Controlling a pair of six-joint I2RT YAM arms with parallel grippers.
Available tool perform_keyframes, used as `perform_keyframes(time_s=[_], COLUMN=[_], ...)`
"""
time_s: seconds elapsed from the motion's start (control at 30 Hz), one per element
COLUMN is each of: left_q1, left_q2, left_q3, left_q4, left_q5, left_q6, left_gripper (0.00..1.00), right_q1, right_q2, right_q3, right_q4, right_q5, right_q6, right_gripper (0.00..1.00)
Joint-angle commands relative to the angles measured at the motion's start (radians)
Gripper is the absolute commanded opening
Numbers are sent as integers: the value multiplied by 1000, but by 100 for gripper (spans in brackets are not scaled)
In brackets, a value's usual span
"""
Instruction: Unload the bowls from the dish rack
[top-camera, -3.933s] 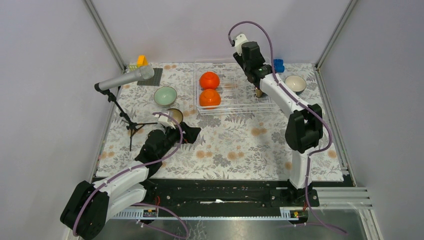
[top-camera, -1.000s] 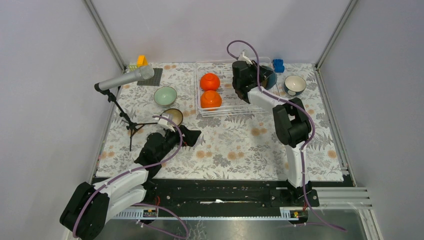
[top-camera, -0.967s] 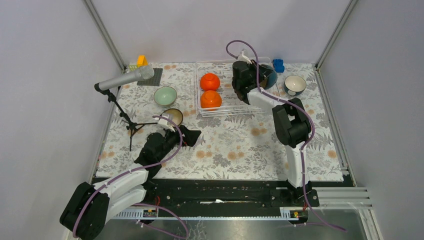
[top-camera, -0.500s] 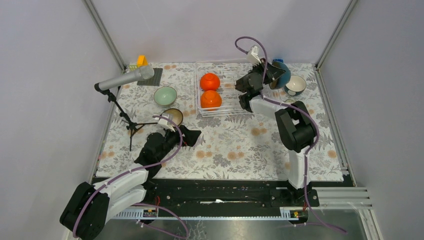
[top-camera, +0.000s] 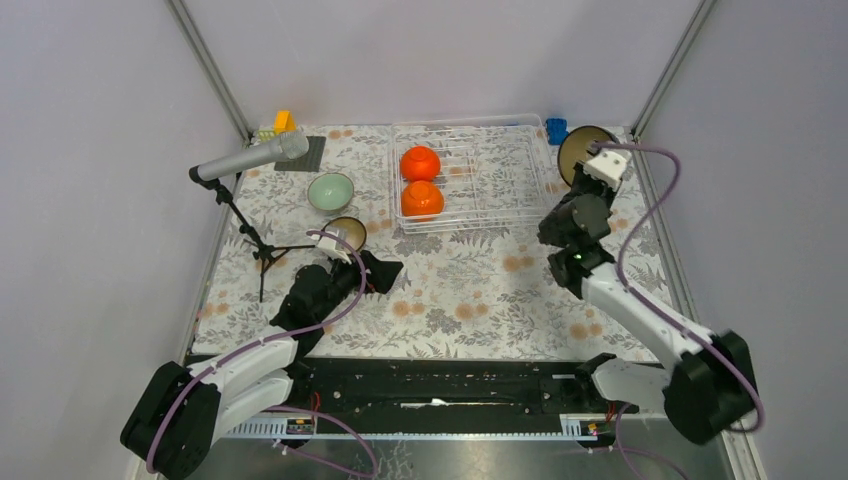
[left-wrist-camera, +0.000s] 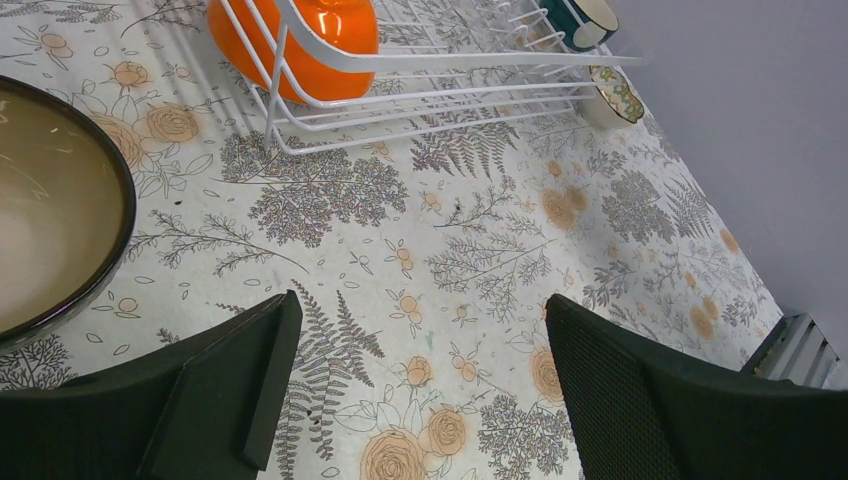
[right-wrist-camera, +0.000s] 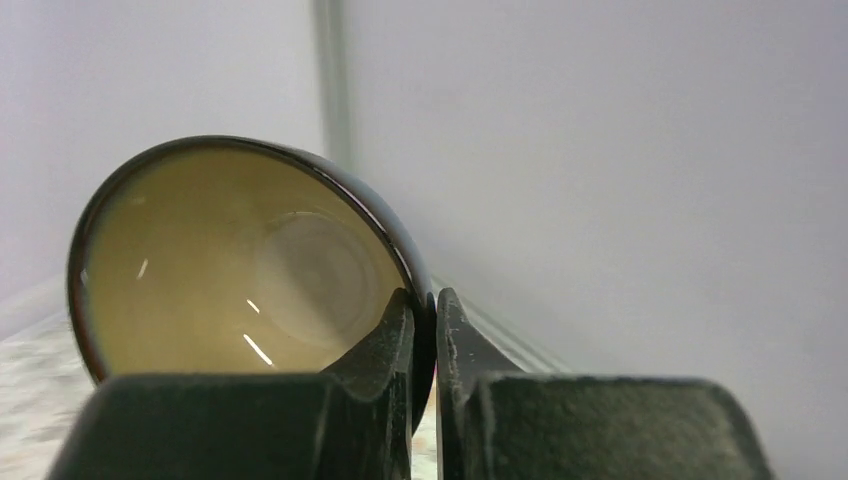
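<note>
Your right jaws pinch a dark brown round bowl (top-camera: 577, 151), upper right; left jaws gape above the grey-walled flowery desk (top-camera: 470, 285).

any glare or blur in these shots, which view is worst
Right wrist is worst: the right gripper sits close to the lens and looks soft, and the dark bowl it pinches carries small white glints inside. Left wrist: tablecloth print is crisp, a bright highlight on the orange bowl, the open left gripper nearly black. Top external: even soft light, faint shadows only.
</note>
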Motion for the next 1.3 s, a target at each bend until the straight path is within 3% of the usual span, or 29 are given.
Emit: perform_keyframes(time_s=[0.0, 0.23, 0.4, 0.53, 0.7, 0.93, 1.2, 1.27], left_q1=[-2, -2, -2, -2, -2, -2, -2, -2], left_q2=[-4, -5, 0, 7, 2, -1, -6, -3], left_q3=[27, 26, 26, 25, 24, 25, 25, 26], left_q4=[46, 48, 56, 66, 65, 64, 60, 59], left_q5=[20, 24, 34, 45, 49, 50, 48, 47], left_q6=[-2, -6, -14, -21, -24, -26, -22, -22], left_gripper=[97, 97, 97, 97, 97, 97, 97, 97], right_q1=[-46, -89, -256, -406, -494, -666, -674, -674], right_q2=[-178, -223, -223, -223, -213, -36, 49, 38], right_q3=[8, 11, -23, -99, -158, -167, -140, -146], right_q4=[-686, -1079, -1282, -1302, -1302, -1278, -1274, -1275], right_q5=[-335, -428, -620, -822, -907, -1131, -1066, -1030], right_q6=[967, 1336, 1499, 1560, 1588, 1665, 1688, 1687], right_gripper=[0, 0, 0, 0, 0, 0, 1, 10])
